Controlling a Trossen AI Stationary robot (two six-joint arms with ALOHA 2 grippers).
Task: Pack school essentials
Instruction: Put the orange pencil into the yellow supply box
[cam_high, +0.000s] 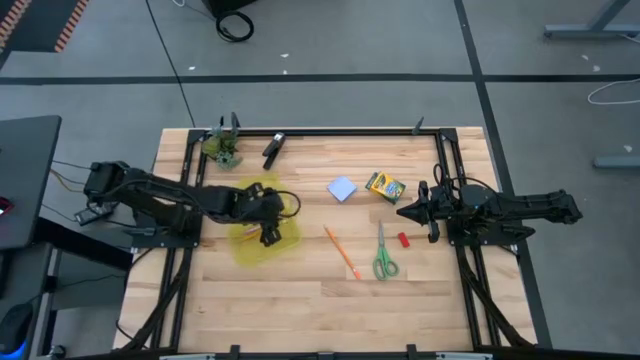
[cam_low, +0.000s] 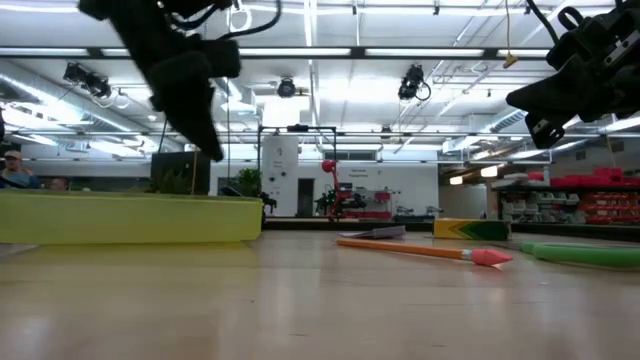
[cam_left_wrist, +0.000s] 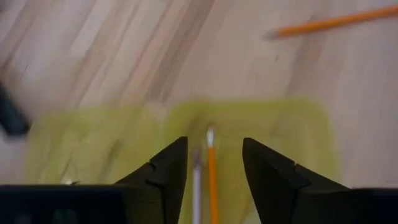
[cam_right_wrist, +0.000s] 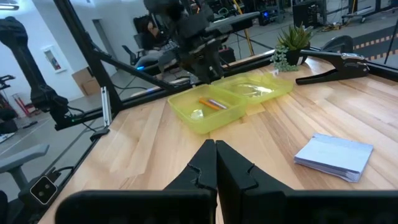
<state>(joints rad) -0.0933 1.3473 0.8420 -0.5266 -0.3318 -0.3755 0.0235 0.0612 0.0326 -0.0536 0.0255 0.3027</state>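
A translucent yellow case (cam_high: 285, 240) lies open on the table's left half. Inside it are an orange pencil (cam_left_wrist: 212, 180) and a pale pinkish pen (cam_left_wrist: 196, 186). My left gripper (cam_high: 269, 236) hovers open above the case, with the pencil and pen below the gap between its fingers (cam_left_wrist: 214, 168). A second orange pencil (cam_high: 342, 251), green-handled scissors (cam_high: 384, 256), a red eraser (cam_high: 404, 240), a pale blue note pad (cam_high: 342, 189) and a yellow-green crayon box (cam_high: 384, 186) lie flat on the wood. My right gripper (cam_high: 404, 212) is shut, raised beside the crayon box and eraser.
A black clip-like tool (cam_high: 272, 148) and a small green plant (cam_high: 224, 148) sit near the far edge, behind the case. A black frame (cam_high: 440, 150) borders the table. Bare wood stretches along the near edge (cam_high: 320, 310).
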